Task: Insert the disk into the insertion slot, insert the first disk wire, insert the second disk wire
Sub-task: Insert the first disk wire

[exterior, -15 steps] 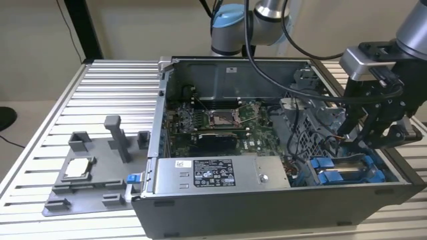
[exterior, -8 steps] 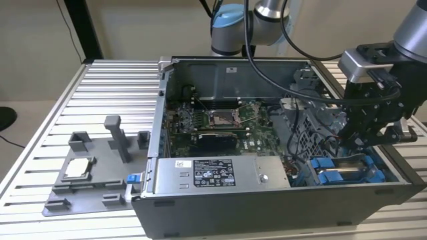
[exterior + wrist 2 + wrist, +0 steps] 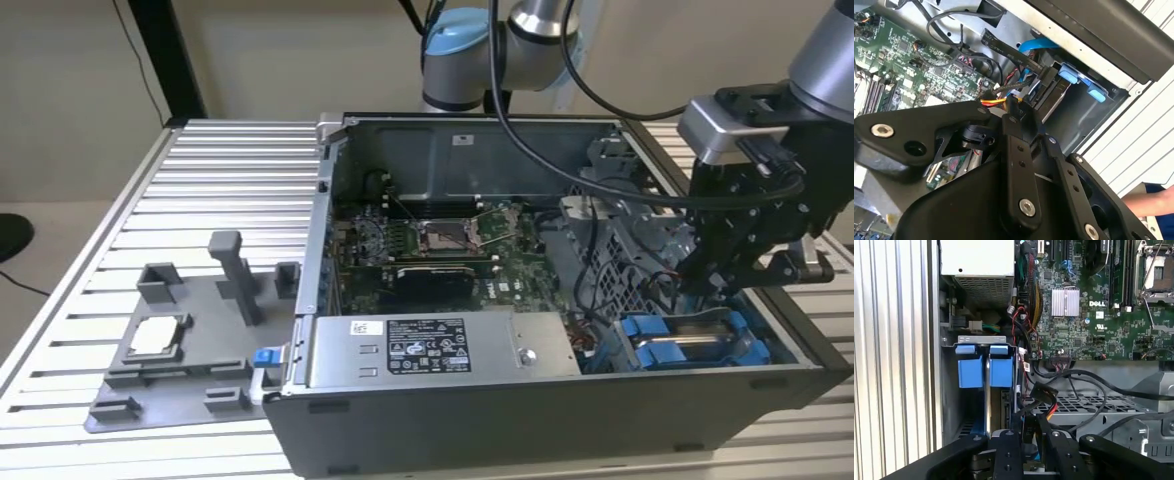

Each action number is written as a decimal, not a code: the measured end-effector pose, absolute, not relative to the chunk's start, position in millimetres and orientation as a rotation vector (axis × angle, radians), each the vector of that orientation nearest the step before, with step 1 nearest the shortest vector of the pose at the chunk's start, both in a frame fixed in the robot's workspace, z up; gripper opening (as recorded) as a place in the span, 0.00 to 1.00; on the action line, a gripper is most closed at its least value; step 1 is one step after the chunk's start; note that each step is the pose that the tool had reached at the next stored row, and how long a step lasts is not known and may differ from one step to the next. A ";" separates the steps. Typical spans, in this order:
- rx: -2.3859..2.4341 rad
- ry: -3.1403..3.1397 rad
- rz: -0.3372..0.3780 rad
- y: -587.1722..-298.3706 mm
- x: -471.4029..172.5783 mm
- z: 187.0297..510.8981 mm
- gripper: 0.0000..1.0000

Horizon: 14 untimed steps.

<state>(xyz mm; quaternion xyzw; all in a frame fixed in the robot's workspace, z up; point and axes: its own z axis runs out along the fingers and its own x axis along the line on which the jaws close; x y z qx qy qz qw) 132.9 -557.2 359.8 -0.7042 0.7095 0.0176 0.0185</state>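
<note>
Pincer (image 3: 1030, 432) is open at the black plug of the red-and-yellow disk wire (image 3: 994, 102). I'm about level with the case's rim, just above the insertion slot (image 3: 1089, 117). The disk (image 3: 1056, 97) sits in that slot between the blue rails (image 3: 971, 371). A flat black cable's plug (image 3: 1045, 75) touches the disk's end. Loose black cables (image 3: 1089, 377) crowd the gap beside me. Beyond them are the motherboard (image 3: 1089, 315) and the power supply (image 3: 427, 345). Far out on the worktop (image 3: 200, 180) is a grey fixture (image 3: 187, 340).
</note>
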 end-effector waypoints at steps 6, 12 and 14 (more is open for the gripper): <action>-2.187 2.199 0.059 -557.2 133.6 359.7 1.00; -2.189 2.197 0.059 -557.2 133.9 359.7 1.00; -2.189 2.197 0.059 -557.2 133.9 359.7 0.00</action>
